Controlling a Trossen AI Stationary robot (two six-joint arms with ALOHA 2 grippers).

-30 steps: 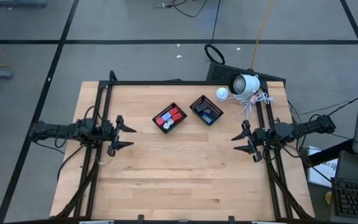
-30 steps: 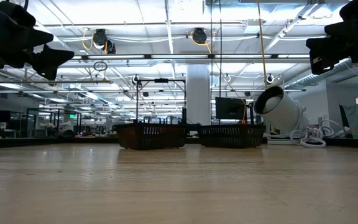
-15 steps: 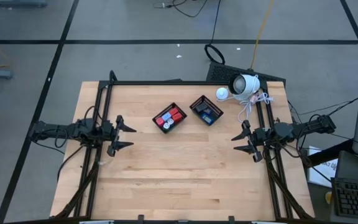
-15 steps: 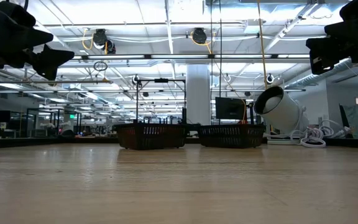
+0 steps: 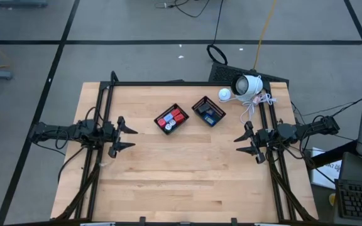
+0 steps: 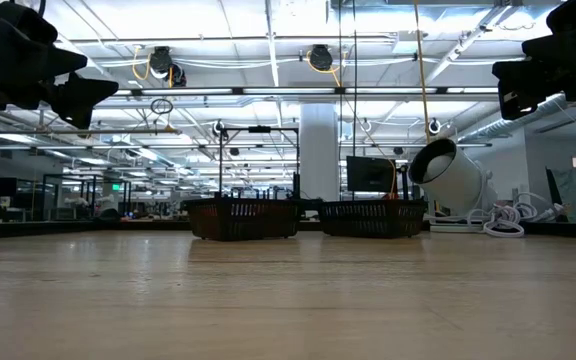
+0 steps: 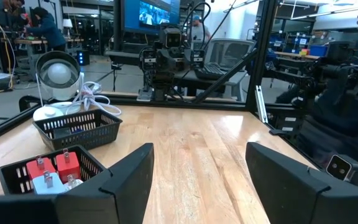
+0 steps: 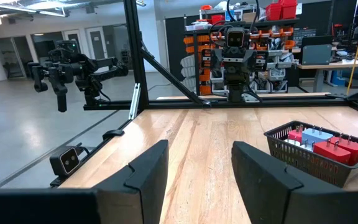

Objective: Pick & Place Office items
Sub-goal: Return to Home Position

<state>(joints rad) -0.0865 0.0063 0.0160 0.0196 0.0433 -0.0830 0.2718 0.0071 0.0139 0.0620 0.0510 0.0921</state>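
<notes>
While left gripper [image 5: 134, 138] and right gripper [image 5: 236, 145] reach level inward over the desk's [image 5: 181, 182] opposite side edges, I log both claws spread apart, raised.

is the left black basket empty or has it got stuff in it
Not empty. The left black mesh basket holds red blocks and a pale blue block, visible from above and in both wrist views.

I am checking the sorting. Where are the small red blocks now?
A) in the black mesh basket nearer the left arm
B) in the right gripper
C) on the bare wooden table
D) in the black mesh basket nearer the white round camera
A: the small red blocks lie inside the black mesh basket on the left arm's side; the left gripper and right gripper wait open and empty at the sides.
</notes>
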